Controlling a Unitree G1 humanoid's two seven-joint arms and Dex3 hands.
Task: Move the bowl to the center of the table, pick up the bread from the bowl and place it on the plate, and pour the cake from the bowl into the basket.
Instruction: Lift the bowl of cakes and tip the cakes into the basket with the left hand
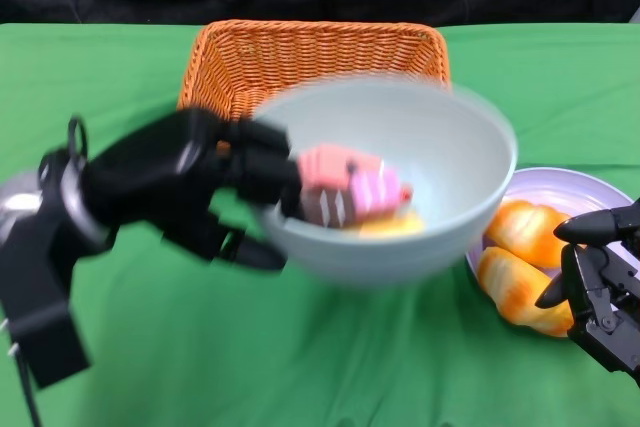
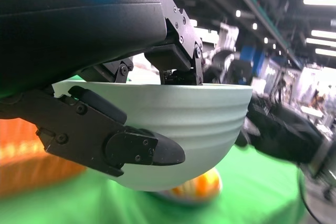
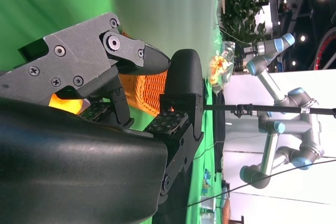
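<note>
My left hand (image 1: 190, 187) grips the left rim of the pale bowl (image 1: 430, 177) and holds it off the table, in front of the wicker basket (image 1: 300, 57). The bowl looks blurred. A pink striped cake (image 1: 350, 187) lies inside it by my fingers, with a yellow piece (image 1: 395, 224) beside it. In the left wrist view my fingers (image 2: 105, 140) clamp the ribbed bowl (image 2: 178, 124) wall from outside and over the rim. Bread (image 1: 520, 262) lies on the lavender plate (image 1: 570, 187) at the right. My right hand (image 1: 600, 277) hovers at the plate's near edge, fingers apart and holding nothing.
The orange basket stands at the back centre, just behind the bowl. The green cloth (image 1: 300, 367) covers the table. In the right wrist view the basket (image 3: 142, 90) and a bit of bread (image 3: 65, 103) show behind my right hand (image 3: 136, 103).
</note>
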